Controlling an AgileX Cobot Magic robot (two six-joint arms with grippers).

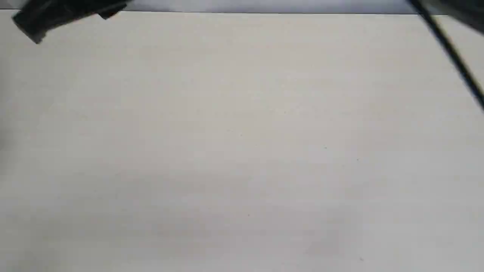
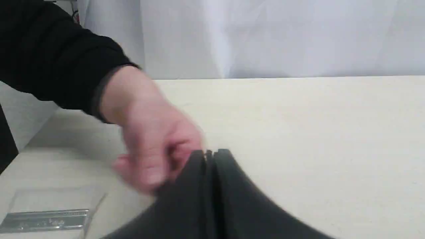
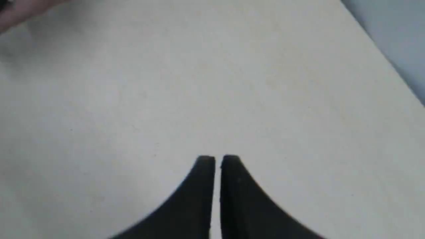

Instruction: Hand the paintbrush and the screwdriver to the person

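Observation:
The person's hand [image 2: 149, 139], bare with a dark sleeve, hovers blurred right beside the fingertips of my left gripper [image 2: 210, 152]. That gripper's fingers are pressed together with nothing showing between them. In the exterior view my right arm [image 1: 64, 17] is a dark blur at the table's far left corner. My right gripper [image 3: 217, 159] is shut over bare tabletop, holding nothing. The screwdriver is out of view. A silver metal band [image 2: 44, 220] with a pale flat patch beyond it may be the paintbrush's ferrule and bristles; I cannot tell for sure.
The pale tabletop [image 1: 242, 143] fills the exterior view. A white curtain [image 2: 282, 36] hangs behind its far edge. A cable [image 1: 453, 56] crosses the far right corner. A fingertip of the person [image 3: 20, 11] shows at the right wrist view's corner.

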